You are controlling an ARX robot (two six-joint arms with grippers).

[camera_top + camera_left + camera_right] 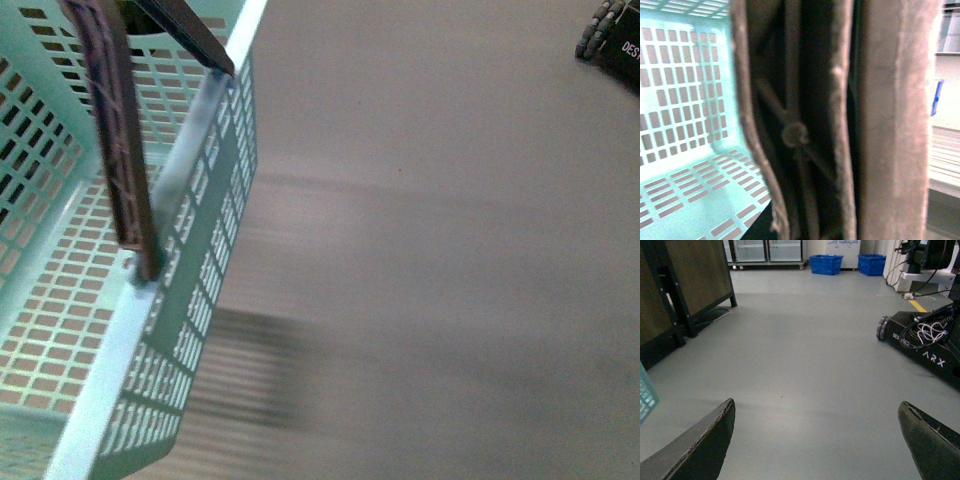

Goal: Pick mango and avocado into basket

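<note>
The light teal basket hangs tilted above the grey floor at the left of the front view, casting a shadow below. Its brown handles are raised together. In the left wrist view a brown handle fills the picture close up, with the basket's slotted wall and bottom beside it. My left gripper is shut on the basket's handle, and its fingers are hidden. My right gripper is open and empty above bare floor, with one basket corner beside it. The mango and the avocado are out of view.
A black wheeled ARX robot base stands on the floor to the right and also shows in the front view. A dark wood-panelled stand is at the left. Two blue crates and glass-door cabinets stand at the far wall.
</note>
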